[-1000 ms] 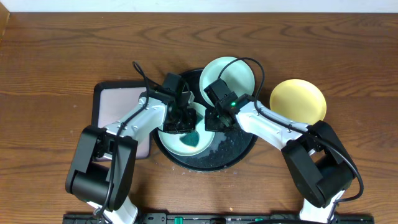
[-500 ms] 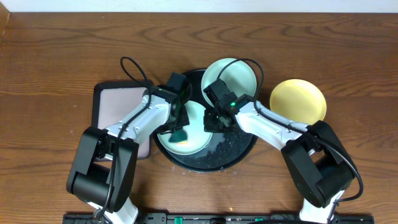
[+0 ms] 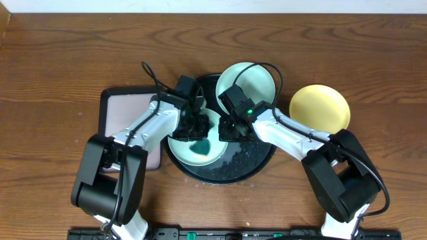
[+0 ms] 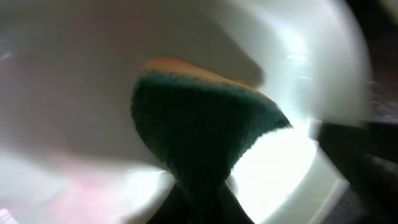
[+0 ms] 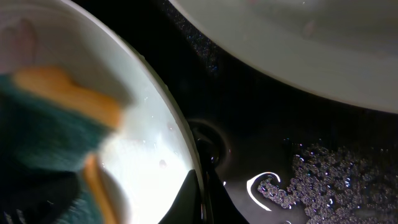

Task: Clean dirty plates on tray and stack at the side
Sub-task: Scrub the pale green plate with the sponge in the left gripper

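Note:
A mint-green plate (image 3: 200, 143) lies in the black tray (image 3: 253, 160). My left gripper (image 3: 192, 129) is shut on a green and orange sponge (image 4: 205, 124), pressed on this plate's inside (image 4: 74, 81). My right gripper (image 3: 227, 128) is shut on the plate's right rim (image 5: 180, 137); the sponge also shows in the right wrist view (image 5: 50, 130). A second mint-green plate (image 3: 245, 83) rests at the tray's far edge and shows in the right wrist view (image 5: 298, 43). The pale yellow plate (image 3: 320, 107) lies on the table to the right of the tray.
A rectangular black-rimmed tray with a pale pink mat (image 3: 130, 120) lies left of the round tray, under my left arm. Soap suds and water lie on the tray floor. Cables loop above both wrists.
My left gripper has moved the sponge back and forth over the plate, ending near its middle. The right gripper has kept its hold on the rim.

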### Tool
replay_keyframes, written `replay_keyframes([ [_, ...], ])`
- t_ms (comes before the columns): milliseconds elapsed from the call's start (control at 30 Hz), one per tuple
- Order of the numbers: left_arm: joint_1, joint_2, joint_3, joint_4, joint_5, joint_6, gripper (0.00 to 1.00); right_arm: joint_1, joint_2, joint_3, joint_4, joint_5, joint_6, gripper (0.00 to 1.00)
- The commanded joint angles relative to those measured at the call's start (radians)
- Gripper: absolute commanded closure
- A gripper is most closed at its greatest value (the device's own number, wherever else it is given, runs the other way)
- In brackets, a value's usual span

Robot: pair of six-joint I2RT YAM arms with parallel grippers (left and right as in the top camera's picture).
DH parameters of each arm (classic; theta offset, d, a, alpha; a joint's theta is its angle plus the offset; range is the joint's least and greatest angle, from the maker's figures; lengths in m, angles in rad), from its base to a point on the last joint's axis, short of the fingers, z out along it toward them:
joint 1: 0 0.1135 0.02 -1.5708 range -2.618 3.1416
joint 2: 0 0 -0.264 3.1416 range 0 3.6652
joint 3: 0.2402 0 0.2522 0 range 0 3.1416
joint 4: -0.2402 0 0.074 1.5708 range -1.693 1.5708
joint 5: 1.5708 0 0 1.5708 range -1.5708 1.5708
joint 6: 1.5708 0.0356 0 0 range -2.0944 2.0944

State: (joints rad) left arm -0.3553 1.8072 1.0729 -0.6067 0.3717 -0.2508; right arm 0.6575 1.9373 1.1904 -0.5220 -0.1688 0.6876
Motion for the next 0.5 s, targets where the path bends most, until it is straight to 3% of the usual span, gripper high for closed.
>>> replay_keyframes([
  [0, 0.003, 0.014, -0.008, 0.034, -0.014, -0.052, 0.93, -0.010, 0.023, 0.011, -0.003, 0.029, -0.012, 0.99],
  [267, 0.005, 0.014, -0.008, 0.051, -0.524, -0.332, 0.93, -0.010, 0.023, 0.011, -0.003, 0.029, -0.013, 0.99],
  [467, 0.002, 0.014, -0.008, -0.090, -0.587, -0.485, 0.92, -0.011, 0.023, 0.011, -0.003, 0.029, -0.012, 0.99],
])
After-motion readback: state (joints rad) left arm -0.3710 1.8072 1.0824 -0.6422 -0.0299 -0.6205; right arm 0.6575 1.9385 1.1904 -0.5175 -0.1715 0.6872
